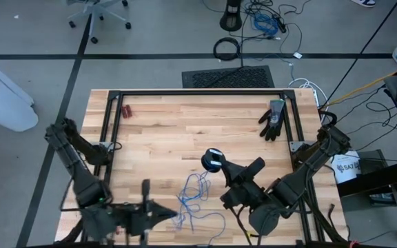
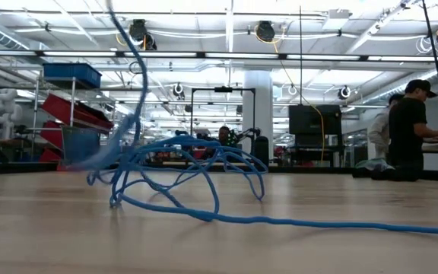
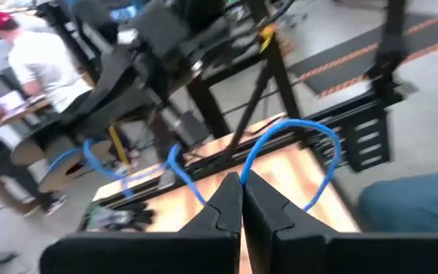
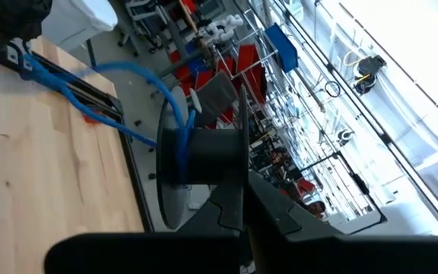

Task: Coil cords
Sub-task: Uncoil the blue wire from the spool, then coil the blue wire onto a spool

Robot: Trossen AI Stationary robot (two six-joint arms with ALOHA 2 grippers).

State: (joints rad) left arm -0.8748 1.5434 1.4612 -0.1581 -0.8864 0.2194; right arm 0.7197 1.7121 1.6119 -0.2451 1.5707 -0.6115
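The blue cord sprawls loose on the bench, near the front edge. The left gripper has its fingers pinched shut on a strand; the right gripper clamps a dark spool. I'd wind slowly, keeping gentle tension.

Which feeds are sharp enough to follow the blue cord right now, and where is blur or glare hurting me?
High view: evenly lit, blue cord crisp on the table. Low view: near strand rising out of frame is smeared, ceiling lights glare. Left wrist view: motion-blurred throughout, cord loop soft. Right wrist view: bright windows wash out one side; the spool stays readable.
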